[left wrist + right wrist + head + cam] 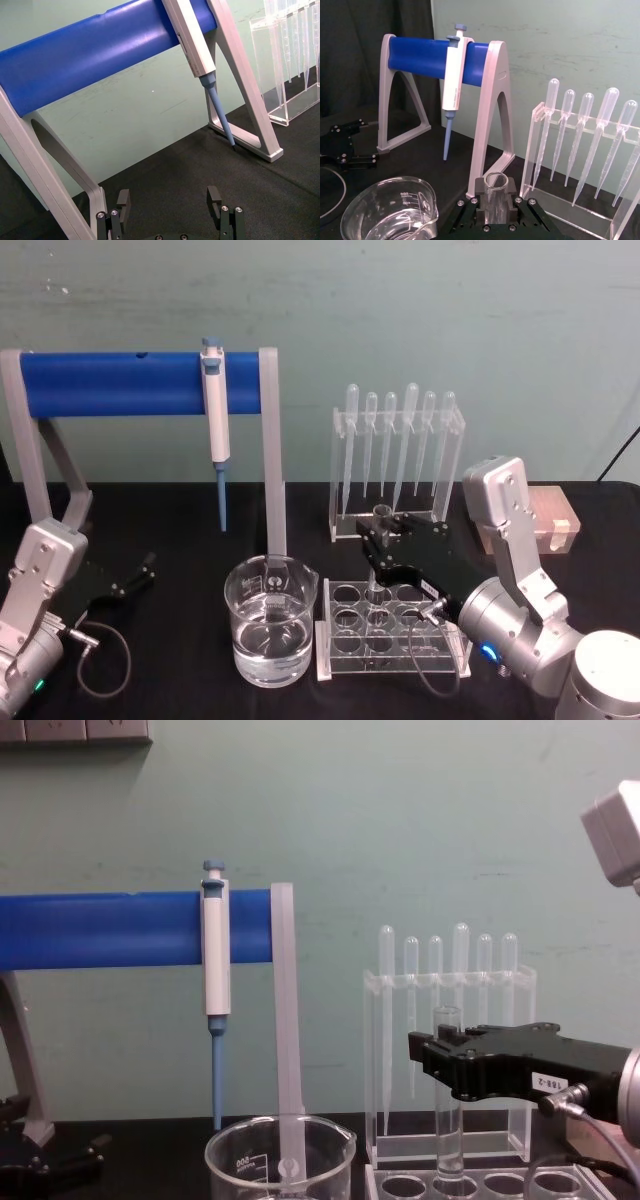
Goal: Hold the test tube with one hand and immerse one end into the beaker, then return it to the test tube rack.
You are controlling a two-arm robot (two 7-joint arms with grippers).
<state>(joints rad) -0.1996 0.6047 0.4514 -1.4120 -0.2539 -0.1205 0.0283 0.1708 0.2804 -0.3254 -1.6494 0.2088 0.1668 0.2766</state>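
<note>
**Right gripper pinching the one test tube over the rack**

One test tube (448, 1105), upright, held by the right gripper (378, 537) — its fingers (478, 212) are pressed onto the glass on both sides just below the open rim. In the chest view the tube's lower end sits at a hole of the clear tube rack (392, 632); whether it rests on the rack floor can't be told. The rack has at least six round holes visible, the far right ones covered by the arm.

One beaker (270, 622), just left of the rack, partly filled with clear liquid, spout toward the back right. The chest view cuts off its lower part.

One blue-and-white pipettor (215, 420) hangs from the blue bar of the stand (120, 382) behind the beaker. Six plastic pipettes (398, 440) hang bulb-up in an acrylic holder (342, 470) behind the rack. A peach-coloured box (545, 520) sits at the far right, partly hidden by the arm.

Left gripper (170, 200) parked above the black bench (180, 660) at the left — fingers spread, nothing between them.
</note>
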